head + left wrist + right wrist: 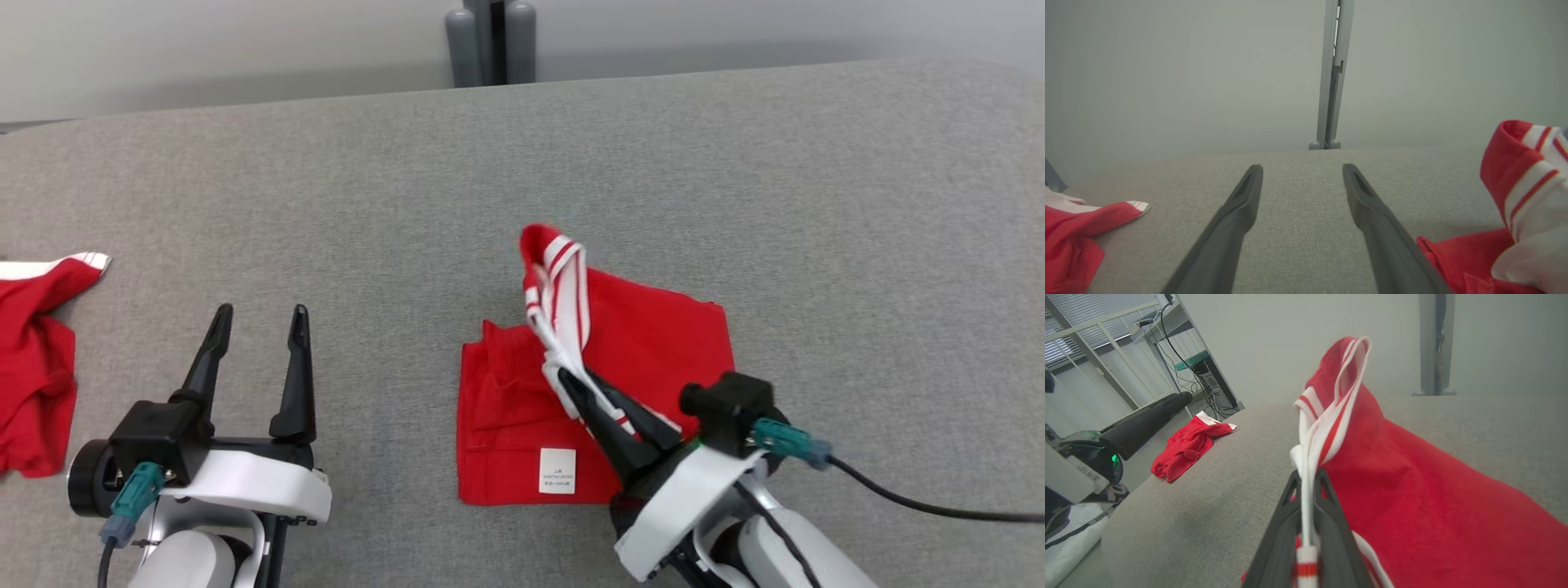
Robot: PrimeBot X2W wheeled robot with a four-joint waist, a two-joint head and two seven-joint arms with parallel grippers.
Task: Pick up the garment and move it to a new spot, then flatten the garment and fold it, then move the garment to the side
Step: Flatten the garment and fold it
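One red cloth garment point(653, 351) with white striped trim point(563, 286), lying part-folded near the centre of the grey fabric-covered surface point(857, 245), with a small white care label point(557, 471) face-up by its near edge. Body: roughly square and flat. Trim: a band raised off the cloth, its long axis running near to far. Right gripper point(571, 384): two dark fingers pinched together on the near end of that trim, reaching in from the near right. Left gripper point(261, 314): fingers spread wide, holding nothing, over bare surface well to the left. Nearer arm: right. Open room, by judgement: ample far and right, while leftward is bounded by a second crumpled red garment point(33, 367) at the left edge.
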